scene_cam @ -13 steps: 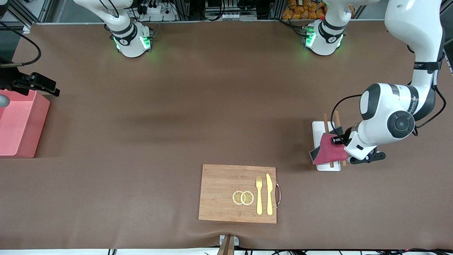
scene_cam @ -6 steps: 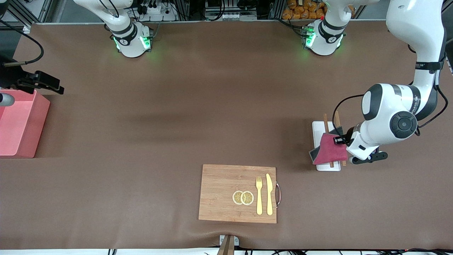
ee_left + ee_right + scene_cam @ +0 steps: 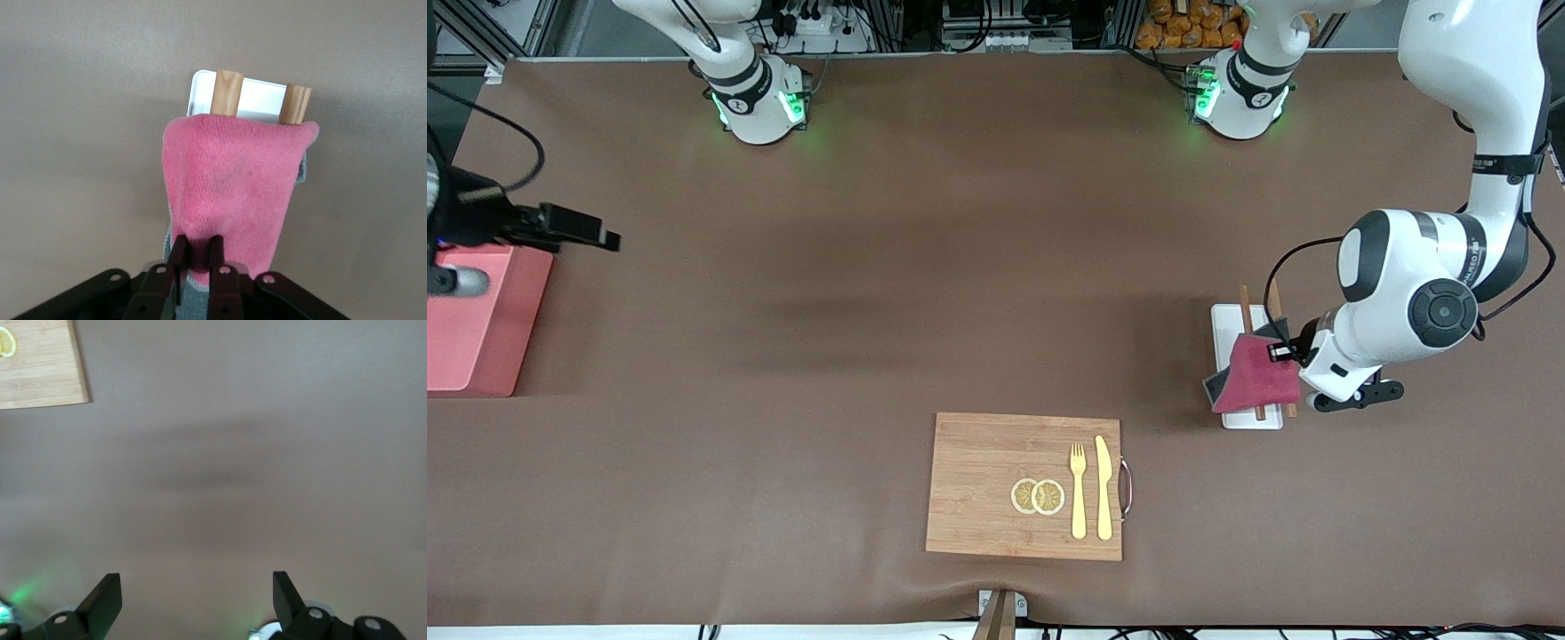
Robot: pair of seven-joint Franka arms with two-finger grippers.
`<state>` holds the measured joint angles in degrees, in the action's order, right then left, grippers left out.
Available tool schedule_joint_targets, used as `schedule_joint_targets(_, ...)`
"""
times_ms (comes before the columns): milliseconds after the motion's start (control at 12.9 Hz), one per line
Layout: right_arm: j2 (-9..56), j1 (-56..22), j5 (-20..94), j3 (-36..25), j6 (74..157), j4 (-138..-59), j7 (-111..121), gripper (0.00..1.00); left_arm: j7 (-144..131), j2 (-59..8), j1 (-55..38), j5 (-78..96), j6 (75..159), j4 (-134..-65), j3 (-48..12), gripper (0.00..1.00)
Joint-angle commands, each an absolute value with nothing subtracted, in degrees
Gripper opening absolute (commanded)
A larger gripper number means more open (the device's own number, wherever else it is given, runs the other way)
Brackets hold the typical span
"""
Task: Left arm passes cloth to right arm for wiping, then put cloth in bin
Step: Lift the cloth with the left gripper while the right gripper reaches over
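Observation:
The crimson cloth [image 3: 1258, 382] lies draped over two wooden rods on a white tray [image 3: 1227, 320] at the left arm's end of the table, with a grey edge showing underneath. My left gripper [image 3: 1280, 353] is shut on a pinched fold at the cloth's edge. In the left wrist view the cloth [image 3: 233, 180] bunches between the fingers of that gripper [image 3: 195, 243]. The salmon-pink bin [image 3: 480, 338] stands at the right arm's end. My right gripper [image 3: 591, 233] hangs open over the table just beside the bin, and the right wrist view shows nothing between that gripper's [image 3: 195, 583] fingers.
A wooden cutting board [image 3: 987, 480] lies near the front edge, holding two lemon slices [image 3: 1038, 496], a yellow fork [image 3: 1078, 489] and a knife [image 3: 1104, 489]. The board's corner [image 3: 40, 373] shows in the right wrist view. The rods [image 3: 228, 90] stick out past the cloth.
My left gripper's fingers have closed onto the cloth's edge. The right arm has swung away from over the bin toward the table's middle, still open.

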<state>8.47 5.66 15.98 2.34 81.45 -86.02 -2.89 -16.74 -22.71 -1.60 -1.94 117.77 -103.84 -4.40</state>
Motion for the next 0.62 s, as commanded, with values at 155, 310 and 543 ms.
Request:
schedule_joint_targets(155, 14.58, 6.85, 25.37, 2.73, 83.06, -85.43, -6.67, 1.0, -17.23, -22.76, -1.67, -3.08, 117.86, -104.5, -4.57, 0.0)
schedule_joint_targets(310, 16.34, 7.64, 29.25, 2.81, 82.88, -85.69, -8.87, 1.0, -17.23, -22.41, -1.67, -3.08, 117.86, -104.5, -4.57, 0.0)
schedule_joint_targets(543, 16.26, 7.56, 31.37, 2.72, 82.88, -87.19, -9.32, 1.0, -17.75, -19.35, -2.11, -2.99, 113.66, -103.01, -4.83, 0.0)
